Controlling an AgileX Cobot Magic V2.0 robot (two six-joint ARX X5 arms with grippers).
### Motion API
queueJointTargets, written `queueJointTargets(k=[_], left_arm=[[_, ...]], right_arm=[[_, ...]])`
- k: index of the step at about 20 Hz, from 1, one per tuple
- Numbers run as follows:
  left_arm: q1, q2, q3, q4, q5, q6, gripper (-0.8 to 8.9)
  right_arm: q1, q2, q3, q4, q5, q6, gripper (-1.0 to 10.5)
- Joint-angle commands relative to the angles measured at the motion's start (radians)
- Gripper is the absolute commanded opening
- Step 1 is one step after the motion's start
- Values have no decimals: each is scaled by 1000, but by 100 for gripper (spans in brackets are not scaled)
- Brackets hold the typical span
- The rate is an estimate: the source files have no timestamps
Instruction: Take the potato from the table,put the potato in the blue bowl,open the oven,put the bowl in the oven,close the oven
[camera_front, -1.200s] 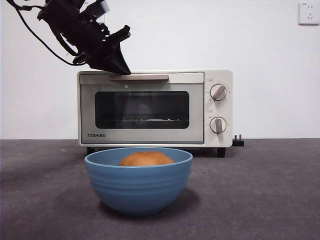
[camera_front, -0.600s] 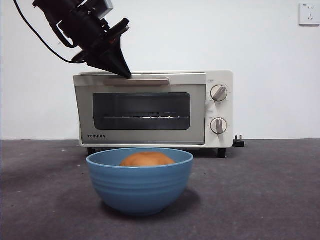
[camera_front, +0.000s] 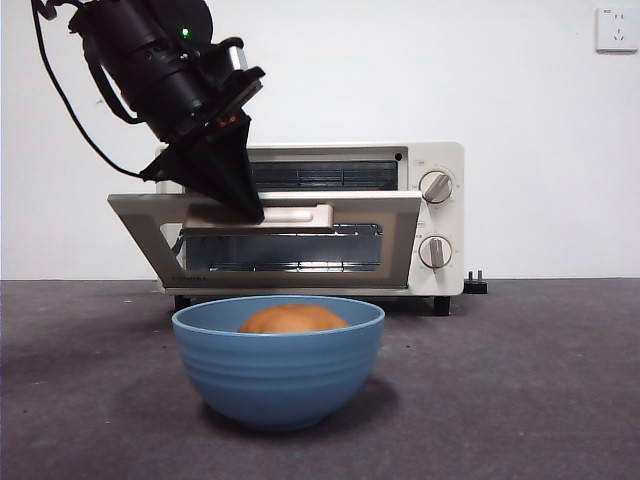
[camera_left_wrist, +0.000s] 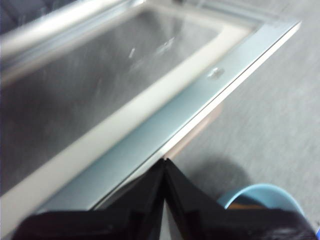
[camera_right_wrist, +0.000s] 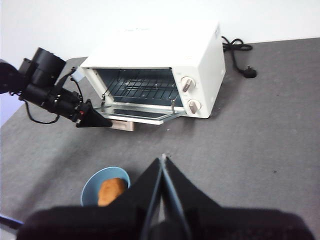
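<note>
While the oven door hangs partly lowered, we find the left claw bearing on the beige handle near its middle in the front view. Its jaws appear pressed together, tips resting on the door's top edge rather than wrapped round the bar; they pinch nothing. The right claw waits high over the worktop, jaws closed on nothing.

We note the potato already sitting in the blue bowl, which stands on the worktop directly in front of the oven, at 6 o'clock from the door.

Our judgement: the door-opening step is under way and about half done. Two risks stand out. The tips, merely pressing near the middle of the handle, could slip off, letting the door spring back or drop. The bowl also looks near the door's swing; a fully lowered door might strike its rim and shove it.
</note>
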Motion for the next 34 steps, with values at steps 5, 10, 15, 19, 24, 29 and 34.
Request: queueJointTargets(k=[5,10,15,19,24,29,34], left_arm=[[10,36,-35,50,-141,6,-6],[-4,29,-160,129,-142,-17,-6],[-10,-12,-228,205,-142,-48,-6],[-11,-53,-228,166,-142,-37,-6],[-20,-239,-228,75,-142,-23,-6],[-20,-490,-228,-74,-142,-23,-6],[-20,-702,-228,-221,-142,-24,-6]], right_arm=[[1,-2,-6,-21,-7,10,-8],[1,-2,-7,-21,-7,9,-8],[1,-2,-7,-21,-6,8,-8],[1,-2,-8,-21,-16,10,-8],[1,0,-14,-21,-116,59,-1],[1,0,-85,-21,-133,124,-2],[1,15,-245,-21,-244,245,-1]])
